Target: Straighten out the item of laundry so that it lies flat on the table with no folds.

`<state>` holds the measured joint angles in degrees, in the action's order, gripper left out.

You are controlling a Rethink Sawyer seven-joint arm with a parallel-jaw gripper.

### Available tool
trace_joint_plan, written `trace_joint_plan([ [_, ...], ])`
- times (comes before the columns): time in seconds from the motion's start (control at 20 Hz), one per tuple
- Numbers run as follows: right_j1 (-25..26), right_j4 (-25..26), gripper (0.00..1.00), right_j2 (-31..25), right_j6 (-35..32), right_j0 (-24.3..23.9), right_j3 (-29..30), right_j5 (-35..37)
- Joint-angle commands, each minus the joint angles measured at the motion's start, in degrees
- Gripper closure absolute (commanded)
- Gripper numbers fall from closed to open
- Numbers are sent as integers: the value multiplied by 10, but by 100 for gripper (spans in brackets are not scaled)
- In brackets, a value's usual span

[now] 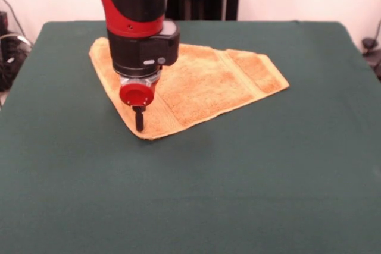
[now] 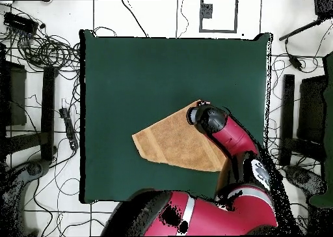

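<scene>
The item of laundry [image 1: 208, 81] is a golden-orange towel lying on the far middle of the dark green table [image 1: 238, 194]. It is folded into an uneven four-sided shape, with border bands at its right end. My gripper [image 1: 139, 122] points straight down at the towel's near-left corner. Its black fingers show as one narrow tip, open just above the cloth. In the overhead view the towel [image 2: 172, 143] lies right of the table's [image 2: 130, 71] middle, and the arm's black wrist [image 2: 209, 119] hides the gripper above the towel's upper corner.
The red and black arm [image 1: 134, 10] comes down over the towel's far-left part and hides it. Cables and dark equipment [image 2: 39, 45] lie on the floor around the table.
</scene>
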<state>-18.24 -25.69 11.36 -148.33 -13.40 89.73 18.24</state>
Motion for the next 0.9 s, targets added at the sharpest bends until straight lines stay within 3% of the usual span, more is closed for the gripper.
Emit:
trace_joint_plan([
  [0.05, 13, -40, 0, -77, -99, 25, -8, -1],
  [0.55, -6, -13, 0, -32, -73, 35, -46, 69],
  [0.9, -10, -15, 0, -34, -74, 35, -52, 75],
])
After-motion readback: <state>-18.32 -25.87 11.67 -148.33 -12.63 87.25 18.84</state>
